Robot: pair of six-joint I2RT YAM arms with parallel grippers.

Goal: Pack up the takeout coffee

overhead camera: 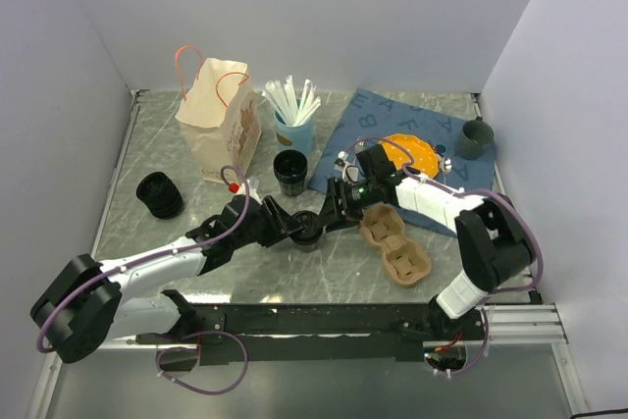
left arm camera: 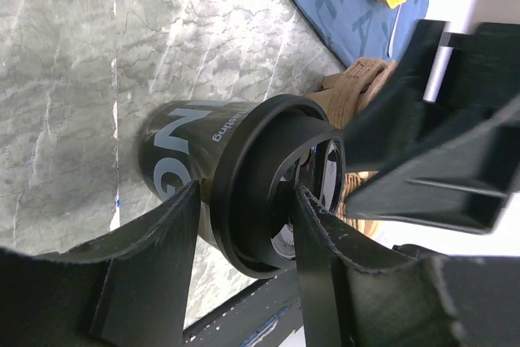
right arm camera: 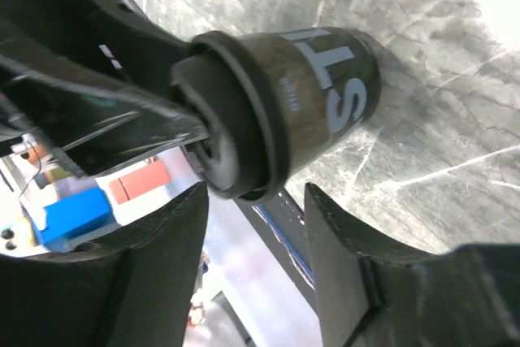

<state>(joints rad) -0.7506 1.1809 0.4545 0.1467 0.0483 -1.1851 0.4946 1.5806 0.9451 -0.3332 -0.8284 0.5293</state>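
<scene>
The takeout coffee [overhead camera: 308, 231], a small black cup with a black lid [left arm camera: 252, 184], is in front of both arms, left of the cardboard cup carrier [overhead camera: 394, 243]. My left gripper [overhead camera: 300, 227] is shut on it at the lid's edge. One finger lies across the lid top and the other finger [left arm camera: 154, 258] presses the cup wall under the rim. My right gripper [overhead camera: 333, 210] is part open and closing on the cup. In the right wrist view the coffee [right arm camera: 309, 95] lies at the fingertips of the right gripper [right arm camera: 256, 188]. Whether the cup rests on the table cannot be told.
A paper bag [overhead camera: 218, 125] stands at the back left, next to a light-blue cup of straws [overhead camera: 294, 130]. A lidless black cup [overhead camera: 290, 172] is behind the grippers and a stack of black lids [overhead camera: 159, 194] lies left. A blue cloth [overhead camera: 373, 125] holds an orange object [overhead camera: 407, 154] and a grey-green mug [overhead camera: 474, 139].
</scene>
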